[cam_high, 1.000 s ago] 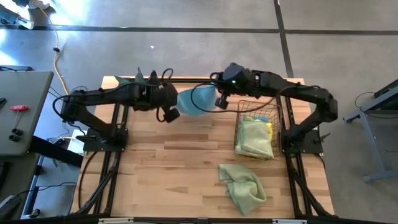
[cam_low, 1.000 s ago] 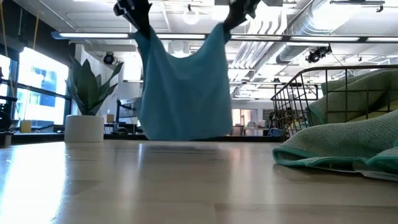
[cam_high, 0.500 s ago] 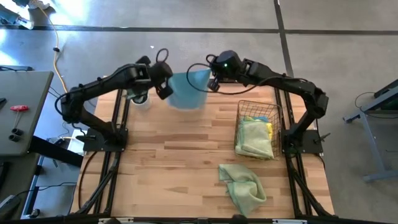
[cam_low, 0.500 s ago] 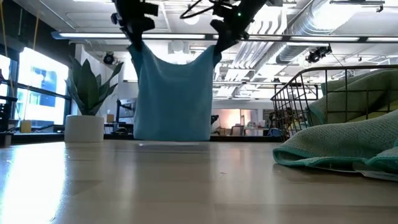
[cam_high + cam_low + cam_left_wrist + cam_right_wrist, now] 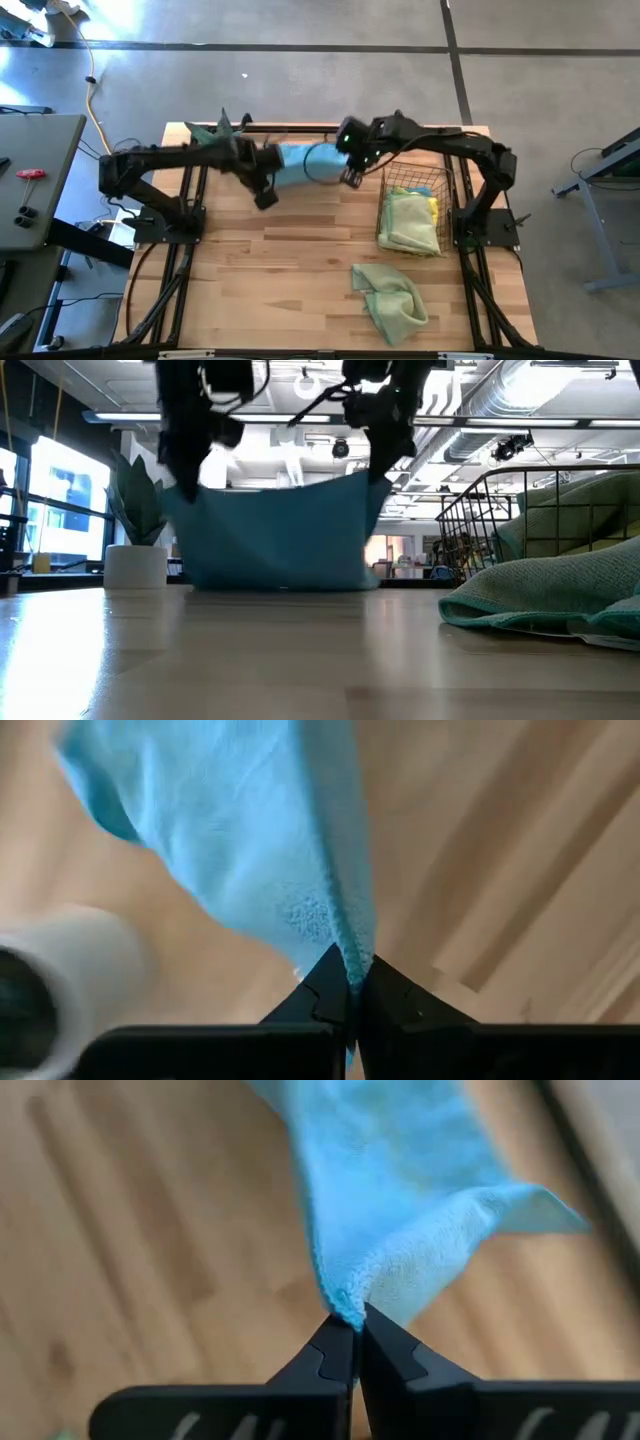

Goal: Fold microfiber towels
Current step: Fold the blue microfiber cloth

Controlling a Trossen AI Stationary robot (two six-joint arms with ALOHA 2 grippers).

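A light blue microfiber towel (image 5: 275,535) hangs spread between my two grippers over the far middle of the table; its lower edge (image 5: 280,586) meets the tabletop. My left gripper (image 5: 265,195) is shut on one upper corner, my right gripper (image 5: 350,178) on the other. A pale green towel (image 5: 392,300) lies crumpled near the right front. More towels, green and yellow, fill the copper wire basket (image 5: 412,205) at the right. My left gripper pinches an upper corner of the blue towel (image 5: 352,965) between its two fingertips, coming from above and pointing steeply down. The cloth hangs below it. My right gripper pinches the other upper corner (image 5: 345,1312) at its fingertips, slanting down from above. The top edge (image 5: 290,485) runs almost straight between the grippers.
A potted plant (image 5: 140,520) in a white pot stands at the table's far left corner. The wire basket (image 5: 500,510) stands close to the right of my right gripper. Bare wood (image 5: 270,270) stretches over the table's near left half.
Both grippers have come down with the blue towel and drawn farther apart. The towel, which hung narrow and sagging with its bottom near the table, is now spread wide with its top edge nearly straight and its lower edge on the table.
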